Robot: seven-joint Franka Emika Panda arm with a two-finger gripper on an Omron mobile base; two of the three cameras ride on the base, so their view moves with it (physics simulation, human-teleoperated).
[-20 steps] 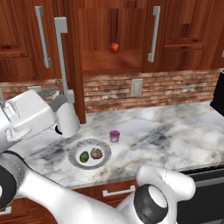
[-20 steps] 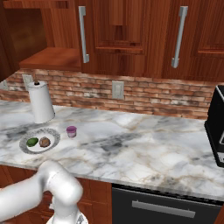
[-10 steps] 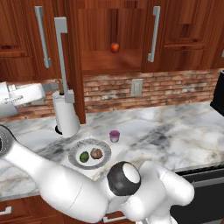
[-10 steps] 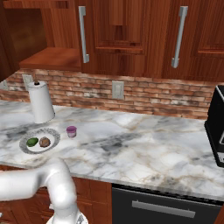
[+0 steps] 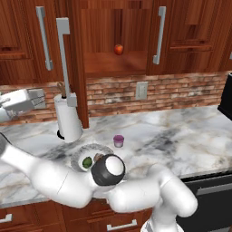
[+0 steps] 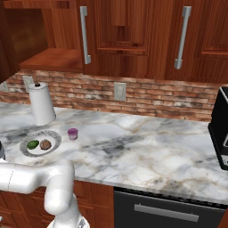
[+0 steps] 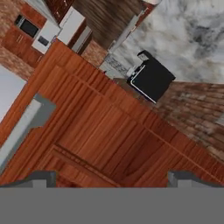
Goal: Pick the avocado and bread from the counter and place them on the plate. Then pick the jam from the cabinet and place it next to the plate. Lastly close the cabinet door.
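The end effector (image 5: 40, 99) is up at the far left of the left base view, level with the brick backsplash and just left of the open cabinet door (image 5: 76, 63). In the hand view its two dark fingertips (image 7: 40, 178) stand wide apart at the bottom edge with nothing between them, so it is fully open and holds nothing. Right ahead of those fingertips is reddish-brown wood panelling, with a grey metal bar handle (image 7: 24, 124) off to one side; whether the fingertips touch the wood cannot be told.

Down and to the right of the end effector, on the marble worktop (image 5: 181, 136), lies the plate (image 5: 90, 151). The avocado (image 5: 86, 161) sits on it, with the bread (image 6: 45, 144) touching or nearly touching beside it; in the left base view the arm's elbow covers part of the plate. The jam (image 5: 118, 141) stands upright on the worktop just beside the plate, on the side farther from the end effector. A white paper towel roll (image 5: 68, 117) stands between the end effector and the plate, close under the open door's lower edge.

The cabinet (image 5: 115, 41) is open to the right of the end effector and higher than it, its door swung out toward the camera. A small red-orange fruit (image 5: 118, 49) rests on its shelf (image 5: 113, 63).
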